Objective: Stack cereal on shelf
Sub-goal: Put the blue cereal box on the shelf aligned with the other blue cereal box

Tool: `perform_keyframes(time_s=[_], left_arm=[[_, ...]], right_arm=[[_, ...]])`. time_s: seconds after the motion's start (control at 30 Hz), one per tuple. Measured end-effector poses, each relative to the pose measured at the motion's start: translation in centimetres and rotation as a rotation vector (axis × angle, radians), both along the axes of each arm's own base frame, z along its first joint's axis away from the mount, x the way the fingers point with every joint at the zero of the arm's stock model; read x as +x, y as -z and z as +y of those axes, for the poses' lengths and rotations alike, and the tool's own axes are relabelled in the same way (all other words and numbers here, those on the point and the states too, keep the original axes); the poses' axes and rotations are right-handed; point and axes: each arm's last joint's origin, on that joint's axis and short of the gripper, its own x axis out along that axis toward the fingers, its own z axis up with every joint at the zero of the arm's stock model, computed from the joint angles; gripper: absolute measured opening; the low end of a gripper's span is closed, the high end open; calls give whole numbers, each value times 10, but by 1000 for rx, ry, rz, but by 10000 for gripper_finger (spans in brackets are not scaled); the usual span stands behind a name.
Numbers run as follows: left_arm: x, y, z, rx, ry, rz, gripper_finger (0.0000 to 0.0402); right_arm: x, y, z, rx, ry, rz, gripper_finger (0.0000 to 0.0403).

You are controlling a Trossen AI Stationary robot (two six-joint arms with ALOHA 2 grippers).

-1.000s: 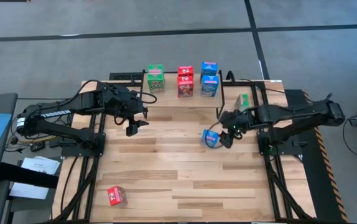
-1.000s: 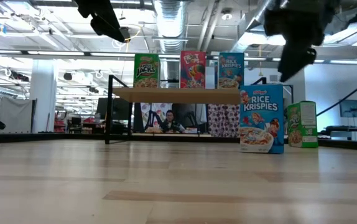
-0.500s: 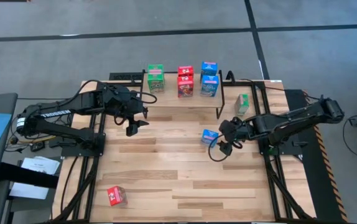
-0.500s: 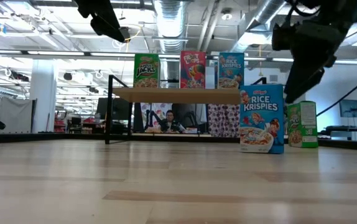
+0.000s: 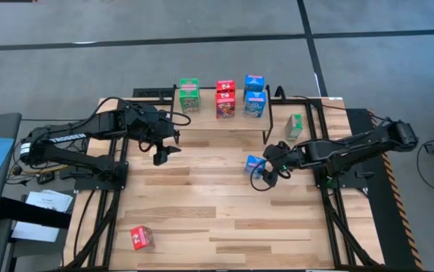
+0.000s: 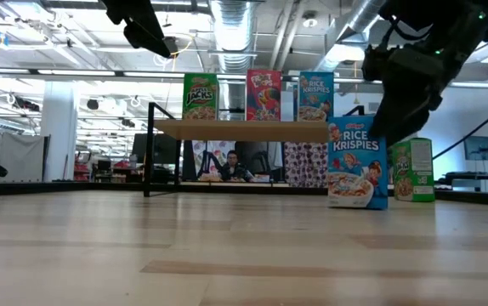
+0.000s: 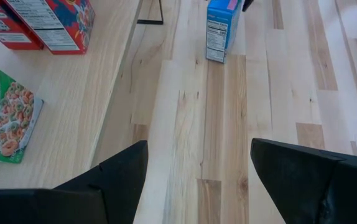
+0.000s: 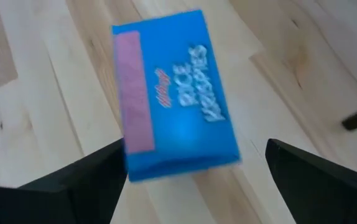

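Note:
The shelf (image 5: 206, 109) stands at the table's far side and carries several cereal boxes: green (image 5: 189, 95), red (image 5: 225, 99) and blue (image 5: 254, 95). A blue box (image 5: 255, 163) stands upright on its bottom on the table in front of the shelf's right end; it also shows in the low view (image 6: 357, 161). My right gripper (image 5: 262, 177) is open just above and nearside of this box, one finger on either side of the box top (image 8: 175, 93), not touching it. My left gripper (image 5: 164, 155) is open and empty above the table, near the shelf's left end.
A green box (image 5: 296, 125) stands on the table right of the shelf, and also shows in the low view (image 6: 414, 170). A red box (image 5: 141, 237) lies near the table's front left corner. Bare slatted tabletop (image 5: 202, 196) lies between the arms.
My right gripper has swung from beside the blue box toward the table's near edge and come lower, turning at the wrist, then eased back toward the box. The blue box has stayed upright in place.

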Motion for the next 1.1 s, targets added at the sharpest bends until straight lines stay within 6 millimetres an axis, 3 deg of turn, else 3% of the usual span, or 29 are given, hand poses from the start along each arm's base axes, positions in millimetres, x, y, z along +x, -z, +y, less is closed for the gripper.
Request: perform_keyframes(time_s=[0.23, 0.57, 1.1], left_arm=[[0, 0, 0, 0, 0, 0, 275], [0, 0, 0, 0, 0, -1, 275], [0, 0, 0, 0, 0, -1, 275]], right_arm=[[6, 3, -1, 0, -1, -12, 371], [7, 2, -1, 2, 0, -29, 289], [9, 0, -1, 5, 1, -57, 219]])
